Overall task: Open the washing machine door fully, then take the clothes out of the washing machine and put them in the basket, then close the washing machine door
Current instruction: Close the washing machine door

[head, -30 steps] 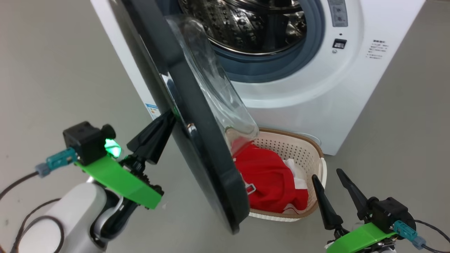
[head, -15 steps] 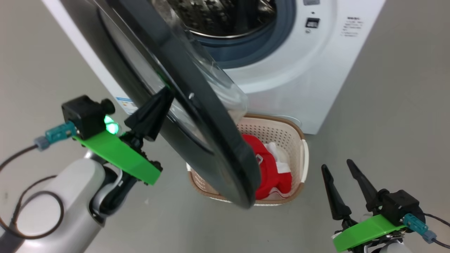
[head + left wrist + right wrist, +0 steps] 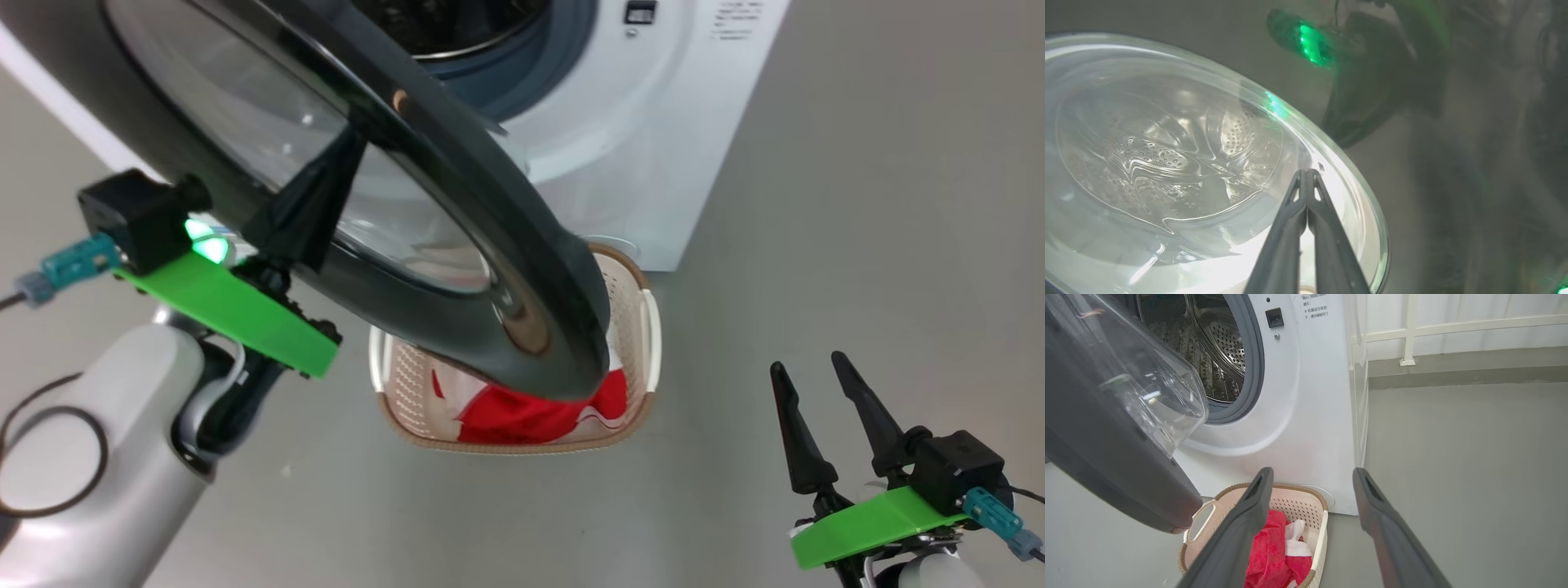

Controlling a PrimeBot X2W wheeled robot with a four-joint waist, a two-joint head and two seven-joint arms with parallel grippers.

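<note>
The washing machine door (image 3: 457, 245) stands partly open, its black rim hanging over the basket (image 3: 649, 327). My left gripper (image 3: 353, 139) is shut with nothing in it, its fingertips touching the door's outer glass (image 3: 1167, 143). In the left wrist view the left gripper (image 3: 1306, 172) lies against that window. Red and white clothes (image 3: 522, 418) lie in the cream basket, partly hidden by the door. The white washing machine (image 3: 653, 163) shows its steel drum (image 3: 1216, 343). My right gripper (image 3: 807, 363) is open and empty, right of the basket. In the right wrist view the right gripper's left finger overlaps the basket (image 3: 1323, 526) and the clothes (image 3: 1274, 547).
Grey floor (image 3: 857, 245) spreads to the right of the machine and around the basket. A white railing (image 3: 1408, 330) and a pale wall stand behind the machine's right side. A dark cable (image 3: 49, 465) loops over my left forearm.
The head camera has shifted, so the machine sits higher and further left. The door has swung toward the machine's opening with my left gripper against its outer face. The right gripper stays open.
</note>
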